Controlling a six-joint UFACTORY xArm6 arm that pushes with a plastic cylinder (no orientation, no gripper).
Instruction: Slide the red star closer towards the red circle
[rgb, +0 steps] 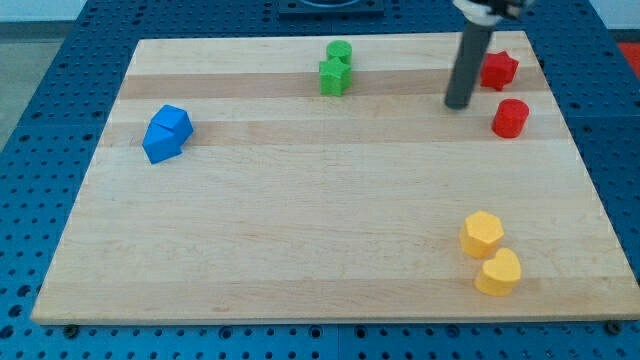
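Note:
The red star (498, 69) lies near the view's top right on the wooden board (300, 230). The red circle (510, 117) stands just below it, a small gap apart. My tip (458, 104) rests on the board left of both red blocks, a little left of the star and clear of it. The rod rises from the tip toward the view's top.
Two green blocks (336, 68) touch each other at the top middle. Two blue blocks (166, 133) sit together at the left. A yellow hexagon (482, 233) and a yellow heart (498, 272) sit at the bottom right. A blue pegboard surrounds the board.

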